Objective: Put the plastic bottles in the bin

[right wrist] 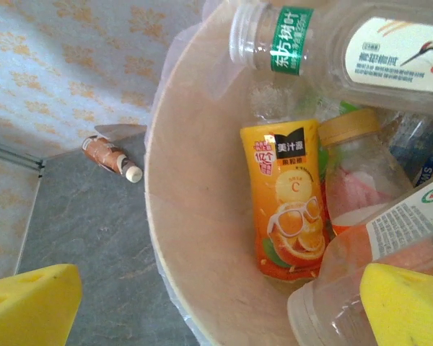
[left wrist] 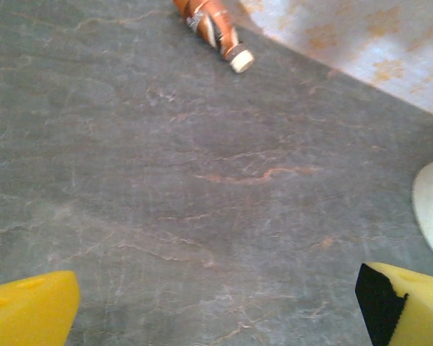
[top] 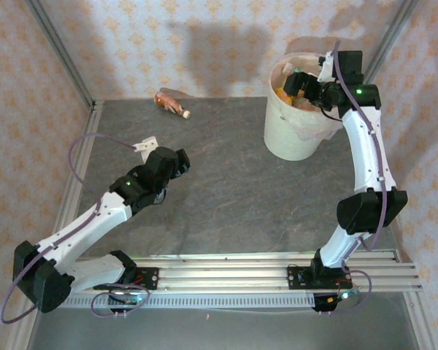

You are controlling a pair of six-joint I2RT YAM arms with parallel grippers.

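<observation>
Our right gripper (right wrist: 220, 310) sits closest, its jaws wide apart and holding nothing, poised over the bin (right wrist: 180, 216) at the far right corner of the table (top: 226, 211). We count several plastic bottles (right wrist: 289, 202) already lying inside, so most of the job looks done. One brown bottle (top: 171, 103) is left by the far edge, toward the left. Our left gripper (left wrist: 216, 310) is likewise spread wide and empty, and hangs above the table well short of it.
</observation>
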